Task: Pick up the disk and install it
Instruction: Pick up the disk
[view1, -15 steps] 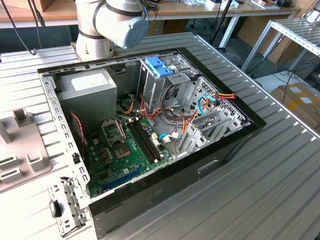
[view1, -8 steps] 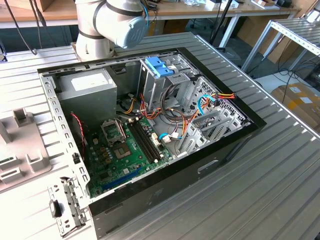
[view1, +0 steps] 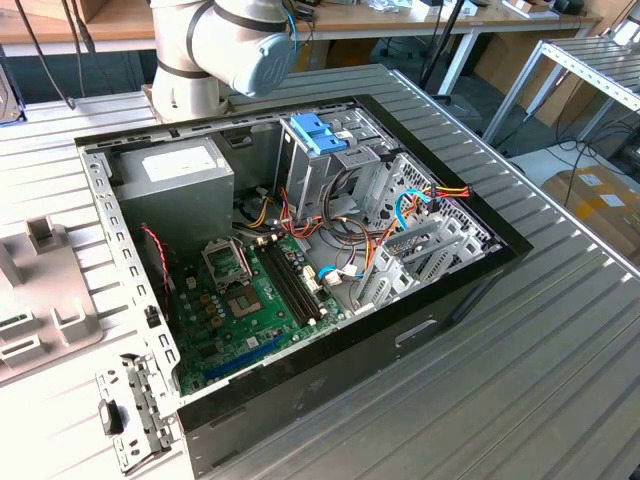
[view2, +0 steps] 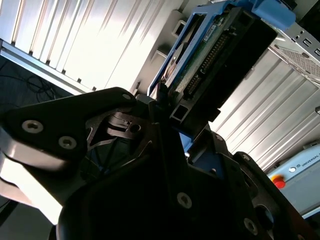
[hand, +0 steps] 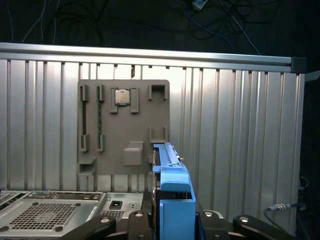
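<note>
The pincer was clamped on the disk. Jaws were closed on one end and the rest of the disk stuck out past the tips, in line with the pincer, connector edge showing in the second wrist view. In the first wrist view the blue rail sat between the jaws, disk seen edge-on. The disk looked clear of the worktop, touching nothing but the pincer; how high, could not tell. Past it lay the grey parts tray, close to one edge of the worktop, with a small chip seated in one holder.

Step, as judged: pick-up done, disk in carry, install not yet done. The cage with blue clips stood inside the open computer case at the middle of the worktop, toward the case's far side in the exterior view. Seating the disk would call for rails squared to the cage's slot and a straight push, clear of the wires beside the cage.

Arm: base at the worktop's far edge in the exterior view, shoulder rising out of the picture. The wrist seemed pointed down at the worktop, near the tray.
</note>
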